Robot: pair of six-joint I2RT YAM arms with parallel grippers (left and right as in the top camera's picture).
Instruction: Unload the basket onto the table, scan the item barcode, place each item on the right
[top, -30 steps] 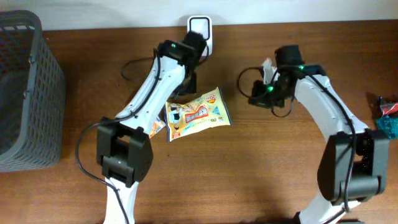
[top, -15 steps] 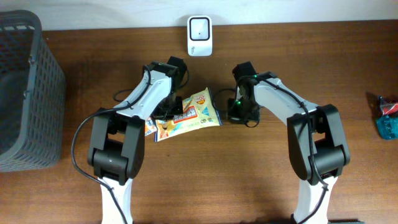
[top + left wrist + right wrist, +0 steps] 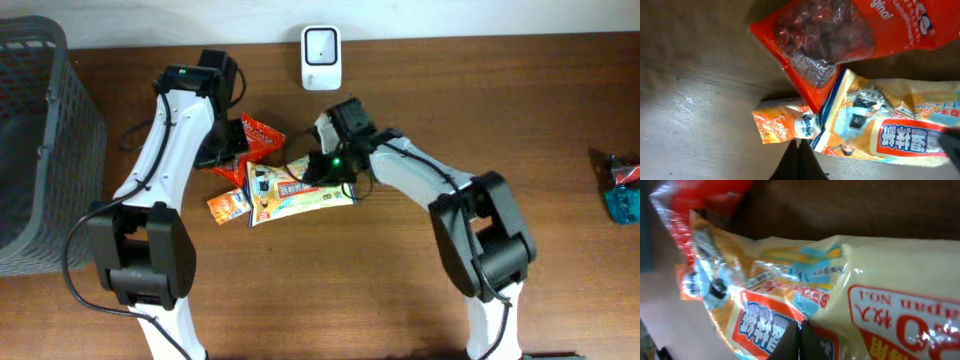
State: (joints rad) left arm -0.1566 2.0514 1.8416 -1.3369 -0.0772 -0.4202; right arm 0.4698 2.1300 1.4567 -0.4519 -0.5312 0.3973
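Scan not done: yellow snack bag lies on desk, apart from scanner. Left hand closed, empty; right hand closed against bag, grip unclear

We note a basket at the table's far left edge and a scanner at back centre. Three packets cluster mid-table: the red sweets bag sits behind, its corner lying over the small sachet. The small sachet touches the long snack pack's left end. Wrapped items lie at the far right edge
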